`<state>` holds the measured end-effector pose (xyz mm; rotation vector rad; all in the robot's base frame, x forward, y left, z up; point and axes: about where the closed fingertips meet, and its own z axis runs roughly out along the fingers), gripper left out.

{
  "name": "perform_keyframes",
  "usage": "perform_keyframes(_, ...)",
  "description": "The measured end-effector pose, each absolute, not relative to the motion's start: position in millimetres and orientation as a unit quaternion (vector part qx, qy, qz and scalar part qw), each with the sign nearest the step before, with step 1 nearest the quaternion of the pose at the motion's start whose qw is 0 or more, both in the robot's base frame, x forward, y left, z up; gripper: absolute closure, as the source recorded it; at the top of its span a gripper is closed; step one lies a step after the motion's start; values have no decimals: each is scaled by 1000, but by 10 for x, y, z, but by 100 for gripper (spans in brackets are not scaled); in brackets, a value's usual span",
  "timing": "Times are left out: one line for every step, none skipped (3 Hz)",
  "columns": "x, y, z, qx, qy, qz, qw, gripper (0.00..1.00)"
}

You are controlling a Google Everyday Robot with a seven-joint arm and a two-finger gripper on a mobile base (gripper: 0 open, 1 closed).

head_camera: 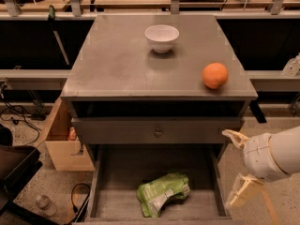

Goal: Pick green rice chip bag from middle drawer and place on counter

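Observation:
The green rice chip bag [161, 194] lies crumpled on the floor of the open middle drawer [117, 203], near its front and a little right of the middle. My gripper [237, 168] hangs outside the drawer's right wall, level with it, to the right of the bag. Its two cream fingers [243, 195] stand apart, one above the other, and hold nothing. The counter [117, 64] is the flat gray top above.
A white bowl [161, 36] stands at the back middle of the counter and an orange fruit [215, 75] at its right front. A shut drawer front with a round knob [158, 132] sits above the open drawer. A cardboard box [58, 146] stands on the floor at left.

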<state>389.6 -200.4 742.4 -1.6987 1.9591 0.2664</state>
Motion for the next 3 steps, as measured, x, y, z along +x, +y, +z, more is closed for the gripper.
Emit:
perform_keyframes(4000,-1646,7038,-635,726,89,250,0)
perform_keyframes(4077,-1224,6325,-650,719,93,227,0)
perform_keyframes(4231,-894,5693,-662,713,83,215,0)
